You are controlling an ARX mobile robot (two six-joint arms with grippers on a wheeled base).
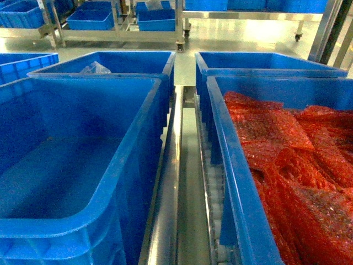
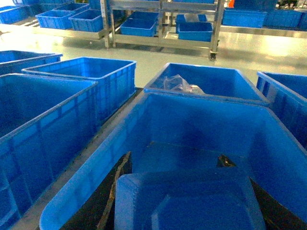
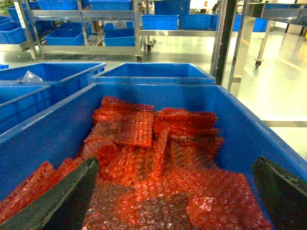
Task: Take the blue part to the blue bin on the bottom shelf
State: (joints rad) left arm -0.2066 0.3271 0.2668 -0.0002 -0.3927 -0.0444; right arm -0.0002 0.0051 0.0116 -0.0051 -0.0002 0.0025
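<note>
Big bins close by: four, all blue, in two rows of two.
Blue bin [image 1: 118, 182]: front left, bare inside.
Back left bin [image 1: 160, 62]: one clear bag [image 1: 95, 68] in it.
Front right bin [image 1: 231, 182]: full of red bubble bags [image 3: 144, 158], too many to count.
Bottom shelf [image 1: 168, 182]: one shiny rail and a row of white rollers [image 1: 215, 210] between the bins.
Left gripper [image 2: 192, 187]: two dark jaws grasping one blue part [image 2: 187, 208], over the blue bin.
Right gripper [image 3: 172, 191]: jaws released, spread wide over the red bags.
</note>
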